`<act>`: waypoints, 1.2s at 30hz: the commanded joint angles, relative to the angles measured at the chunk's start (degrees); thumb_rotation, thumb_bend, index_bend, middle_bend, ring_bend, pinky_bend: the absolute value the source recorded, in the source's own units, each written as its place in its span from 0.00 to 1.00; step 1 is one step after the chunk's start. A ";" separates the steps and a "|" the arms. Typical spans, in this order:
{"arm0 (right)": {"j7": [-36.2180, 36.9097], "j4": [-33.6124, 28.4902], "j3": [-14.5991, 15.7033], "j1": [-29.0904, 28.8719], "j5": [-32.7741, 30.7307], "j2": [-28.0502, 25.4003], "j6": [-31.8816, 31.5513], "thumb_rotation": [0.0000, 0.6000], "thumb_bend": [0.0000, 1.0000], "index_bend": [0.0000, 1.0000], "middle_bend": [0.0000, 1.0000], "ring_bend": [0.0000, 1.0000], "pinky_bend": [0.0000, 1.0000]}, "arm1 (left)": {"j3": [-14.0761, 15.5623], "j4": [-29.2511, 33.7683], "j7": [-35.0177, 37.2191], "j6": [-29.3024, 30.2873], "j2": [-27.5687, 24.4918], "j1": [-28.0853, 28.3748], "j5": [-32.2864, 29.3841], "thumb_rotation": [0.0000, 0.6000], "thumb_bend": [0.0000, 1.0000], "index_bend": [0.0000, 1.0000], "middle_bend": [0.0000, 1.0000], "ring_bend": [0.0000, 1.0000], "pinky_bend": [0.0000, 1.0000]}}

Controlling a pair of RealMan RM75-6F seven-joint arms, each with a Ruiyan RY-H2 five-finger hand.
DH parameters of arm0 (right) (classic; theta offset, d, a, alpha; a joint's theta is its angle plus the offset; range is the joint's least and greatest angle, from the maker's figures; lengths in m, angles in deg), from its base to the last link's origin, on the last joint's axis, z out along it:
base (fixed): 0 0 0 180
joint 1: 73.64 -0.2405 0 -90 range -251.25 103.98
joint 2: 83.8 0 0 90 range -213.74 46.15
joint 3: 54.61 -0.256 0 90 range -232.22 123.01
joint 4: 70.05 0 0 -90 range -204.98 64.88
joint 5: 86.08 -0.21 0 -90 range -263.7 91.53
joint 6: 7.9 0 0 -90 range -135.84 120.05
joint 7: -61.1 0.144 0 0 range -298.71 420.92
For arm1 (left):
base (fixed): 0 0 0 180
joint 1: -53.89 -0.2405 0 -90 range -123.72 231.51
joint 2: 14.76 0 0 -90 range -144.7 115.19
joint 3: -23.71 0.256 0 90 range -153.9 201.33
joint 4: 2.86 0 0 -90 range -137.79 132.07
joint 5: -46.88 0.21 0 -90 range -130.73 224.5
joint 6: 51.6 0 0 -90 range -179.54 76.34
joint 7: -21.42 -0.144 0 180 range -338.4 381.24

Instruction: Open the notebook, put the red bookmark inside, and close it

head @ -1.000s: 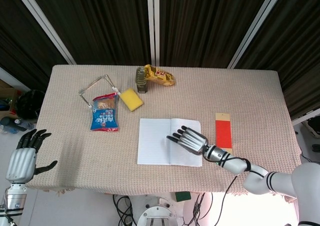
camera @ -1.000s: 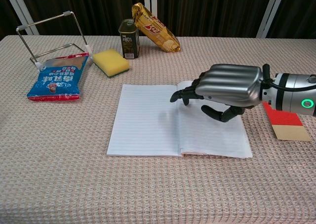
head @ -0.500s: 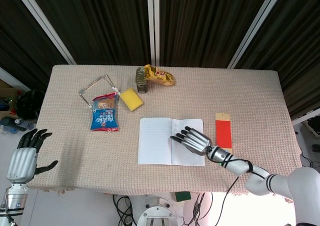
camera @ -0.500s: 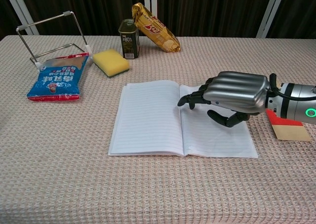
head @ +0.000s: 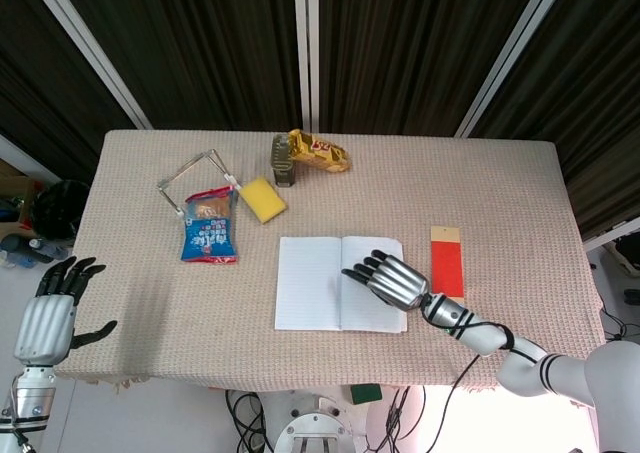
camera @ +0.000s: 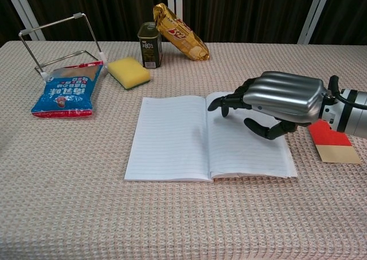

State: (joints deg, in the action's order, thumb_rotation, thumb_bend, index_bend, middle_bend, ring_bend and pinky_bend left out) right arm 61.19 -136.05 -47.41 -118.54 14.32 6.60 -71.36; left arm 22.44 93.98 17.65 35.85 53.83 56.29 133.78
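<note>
The white lined notebook [head: 308, 283] [camera: 172, 134] lies open at the middle front of the table. My right hand [head: 392, 280] [camera: 281, 96] is over its right page, palm down, fingers stretched toward the spine and holding nothing. The red bookmark [head: 446, 268] [camera: 328, 136], with a tan end, lies on the cloth just right of the notebook, beside my right wrist. My left hand [head: 47, 318] hangs off the table's front left corner with fingers spread and nothing in it; the chest view does not show it.
At the back left are a wire rack [head: 195, 178] [camera: 60, 42], a blue snack bag [head: 209, 228] [camera: 69, 90] and a yellow sponge [head: 263, 199] [camera: 129, 72]. A small can [head: 284, 163] [camera: 149, 45] and a yellow snack packet [head: 320, 151] [camera: 179, 33] stand behind the notebook.
My right hand has slid rightward over the right page, toward the bookmark. The notebook stayed about where it was and its right page still curls up a little near the spine. The left hand has not moved.
</note>
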 commanded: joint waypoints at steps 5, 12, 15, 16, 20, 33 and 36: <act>0.99 0.39 -0.62 1.02 0.71 0.34 -2.30 1.00 0.68 0.17 0.27 0.27 0.27 | 0.07 -0.04 0.14 0.17 -0.06 -0.17 0.00 1.00 0.00 0.22 0.15 0.08 0.12; 1.23 2.13 0.74 1.93 1.16 1.73 -0.82 1.00 0.68 0.17 0.27 0.27 0.27 | 0.17 -0.26 0.18 -0.08 0.16 -0.12 0.00 1.00 0.00 0.22 0.15 0.08 0.12; 1.63 3.00 0.79 2.35 1.38 2.19 -1.24 1.00 0.68 0.17 0.27 0.27 0.27 | 0.09 -0.18 0.17 0.05 0.04 -0.11 0.08 1.00 0.00 0.22 0.15 0.08 0.12; 1.86 3.12 0.70 2.45 1.44 2.22 -1.54 1.00 0.68 0.17 0.27 0.27 0.27 | 0.08 -0.15 0.11 0.08 -0.02 -0.10 0.13 1.00 0.00 0.22 0.15 0.08 0.12; 2.67 2.97 0.06 2.77 1.87 1.64 -3.40 1.00 0.68 0.17 0.27 0.27 0.27 | -0.08 0.24 -0.15 0.21 -0.28 -0.01 0.25 1.00 0.00 0.22 0.15 0.08 0.12; 2.49 2.21 -0.78 5.41 2.71 -2.13 -9.34 1.00 0.62 0.17 0.27 0.26 0.26 | -0.15 1.05 -0.85 0.39 -0.48 0.13 0.62 1.00 0.00 0.22 0.15 0.08 0.11; 2.41 2.78 -0.14 7.50 3.67 -5.02 -13.40 1.00 0.47 0.18 0.27 0.26 0.26 | -0.15 1.10 -0.93 0.28 -0.56 0.20 0.64 1.00 0.00 0.22 0.15 0.08 0.12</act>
State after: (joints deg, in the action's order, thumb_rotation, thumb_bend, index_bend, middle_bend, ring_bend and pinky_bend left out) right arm 63.77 -133.72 -47.98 -112.59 17.20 3.63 -82.24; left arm 22.30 95.08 16.72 36.13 53.28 56.48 134.42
